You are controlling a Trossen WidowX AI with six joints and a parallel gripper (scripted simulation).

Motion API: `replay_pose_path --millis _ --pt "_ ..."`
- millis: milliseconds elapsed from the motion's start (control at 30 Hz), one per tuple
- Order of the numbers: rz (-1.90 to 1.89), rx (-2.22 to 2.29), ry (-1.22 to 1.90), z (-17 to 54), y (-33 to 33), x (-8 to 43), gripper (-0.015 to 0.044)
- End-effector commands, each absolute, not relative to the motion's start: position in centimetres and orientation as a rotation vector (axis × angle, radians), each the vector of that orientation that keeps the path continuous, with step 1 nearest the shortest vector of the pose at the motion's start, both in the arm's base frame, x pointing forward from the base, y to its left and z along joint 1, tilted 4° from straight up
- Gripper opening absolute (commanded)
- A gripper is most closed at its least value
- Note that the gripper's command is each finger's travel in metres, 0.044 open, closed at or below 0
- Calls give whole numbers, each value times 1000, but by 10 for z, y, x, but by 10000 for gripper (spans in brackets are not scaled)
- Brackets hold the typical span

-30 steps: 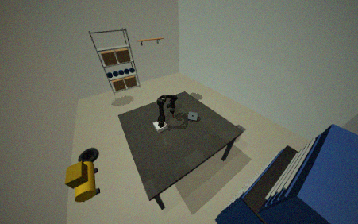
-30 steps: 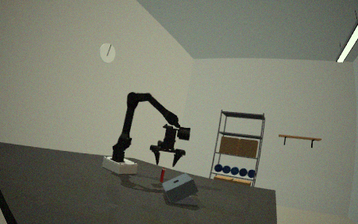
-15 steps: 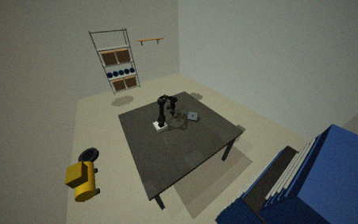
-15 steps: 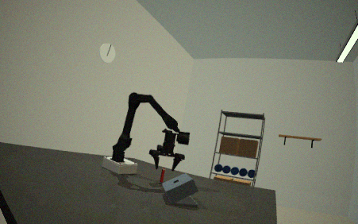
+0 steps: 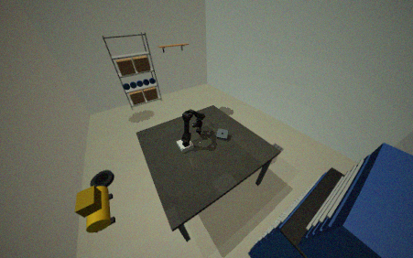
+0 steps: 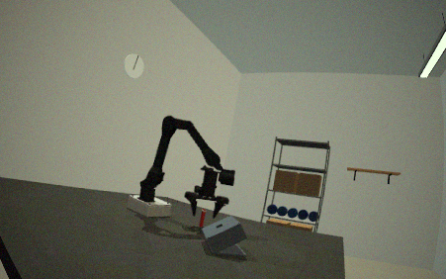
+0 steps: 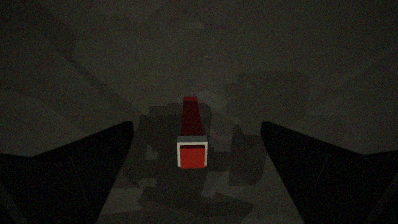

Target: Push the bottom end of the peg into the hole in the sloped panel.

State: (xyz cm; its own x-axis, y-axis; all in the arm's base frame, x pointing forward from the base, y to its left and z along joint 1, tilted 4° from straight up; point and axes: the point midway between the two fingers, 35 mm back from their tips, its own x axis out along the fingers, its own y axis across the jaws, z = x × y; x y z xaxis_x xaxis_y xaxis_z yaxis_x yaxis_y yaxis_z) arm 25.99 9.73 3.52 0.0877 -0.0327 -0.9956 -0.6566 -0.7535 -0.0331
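Note:
A slim red peg (image 6: 203, 219) (image 7: 192, 156) stands upright on the table. In the wrist view its top is square, with a pale rim. My gripper (image 6: 205, 216) (image 7: 198, 127) is open and points down over the peg. The peg's top is between the two spread fingers, with a gap on both sides; the tips look about level with its upper part. The grey sloped panel (image 5: 224, 135) (image 6: 228, 223) stands just beside the peg, with a dark hole (image 6: 219, 226) in its tilted face. The peg cannot be made out in the top view.
The arm's white base (image 5: 180, 147) (image 6: 148, 208) stands on the dark table (image 5: 169, 183) (image 6: 74, 232). A shelf rack, a wall shelf, a yellow machine (image 5: 97, 215) and a large blue object (image 5: 389, 206) are away from the table.

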Motion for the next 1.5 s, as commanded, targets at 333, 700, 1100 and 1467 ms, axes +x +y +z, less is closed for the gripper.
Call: replay_pose_path --millis 333,700,1100,1467 --pt "1731 -1892 692 27 95 257 440" --pt "1720 -1889 683 30 96 258 151" --pt "1720 -1889 683 30 96 258 0" --pt "1725 -1890 687 66 99 258 0"
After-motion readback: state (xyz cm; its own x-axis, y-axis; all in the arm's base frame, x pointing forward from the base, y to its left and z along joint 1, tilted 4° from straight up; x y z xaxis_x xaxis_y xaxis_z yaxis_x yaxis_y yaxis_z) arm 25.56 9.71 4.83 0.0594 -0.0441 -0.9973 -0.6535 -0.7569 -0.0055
